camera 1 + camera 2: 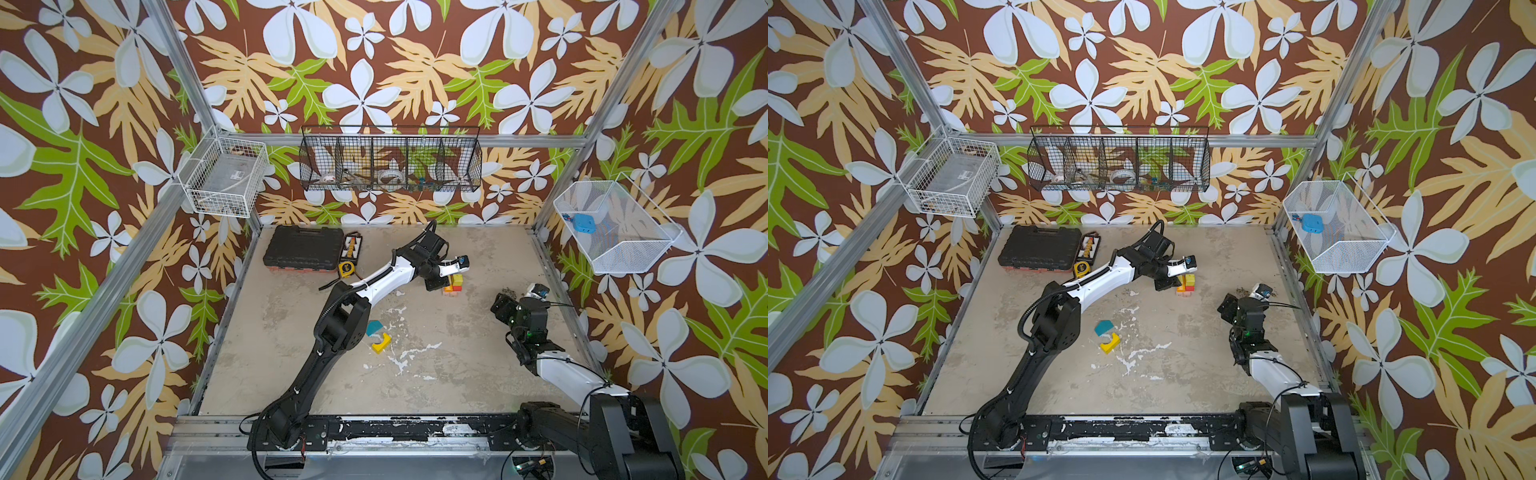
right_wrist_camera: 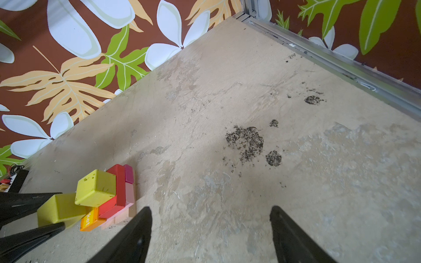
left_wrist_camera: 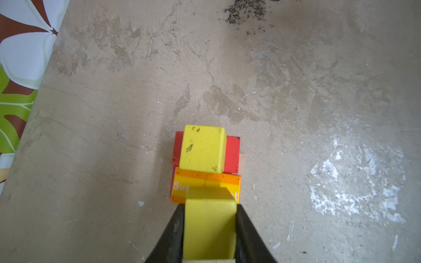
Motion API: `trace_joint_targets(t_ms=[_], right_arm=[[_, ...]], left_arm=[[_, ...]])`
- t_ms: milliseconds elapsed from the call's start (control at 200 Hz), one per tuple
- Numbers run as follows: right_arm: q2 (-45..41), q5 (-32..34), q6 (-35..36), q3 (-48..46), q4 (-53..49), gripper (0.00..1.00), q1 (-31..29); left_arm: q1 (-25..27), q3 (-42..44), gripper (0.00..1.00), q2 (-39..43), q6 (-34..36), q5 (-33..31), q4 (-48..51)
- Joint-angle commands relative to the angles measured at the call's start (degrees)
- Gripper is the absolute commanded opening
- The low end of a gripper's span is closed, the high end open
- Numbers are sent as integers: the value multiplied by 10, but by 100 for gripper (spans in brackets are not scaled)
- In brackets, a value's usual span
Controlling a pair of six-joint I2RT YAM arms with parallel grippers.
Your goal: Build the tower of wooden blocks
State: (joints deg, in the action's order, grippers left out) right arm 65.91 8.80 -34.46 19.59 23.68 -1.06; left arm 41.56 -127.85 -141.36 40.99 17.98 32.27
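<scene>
Tower of red, orange, pink wood blocks (image 3: 232, 154), yellow cube (image 3: 201, 149) atop; left gripper (image 3: 209, 206) clamped on yellow-green wood block (image 3: 209, 230); right gripper (image 2: 210, 208) wide apart, empty.

This is a robot test booth in a lab, not a home. Shiny metal bars (image 1: 183, 62) make a box with flowery paper (image 1: 374, 62) on the walls and wire baskets (image 1: 457, 166) hanging there. The left robot arm (image 1: 374, 286) and right robot arm (image 1: 561, 370) are fixed to a metal rail (image 1: 374, 432) beside a scratched table (image 1: 457, 353).
</scene>
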Motion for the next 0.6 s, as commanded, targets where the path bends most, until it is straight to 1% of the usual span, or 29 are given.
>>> trace_joint_targets(t_ms=[0,596], right_arm=[[2,-3,0,4,4,81,0],[10,-5,1,10,1,81,0]], left_arm=[[2,-15,0,-10,7,-3,4],[3,-34,0,-24,14,1,3]])
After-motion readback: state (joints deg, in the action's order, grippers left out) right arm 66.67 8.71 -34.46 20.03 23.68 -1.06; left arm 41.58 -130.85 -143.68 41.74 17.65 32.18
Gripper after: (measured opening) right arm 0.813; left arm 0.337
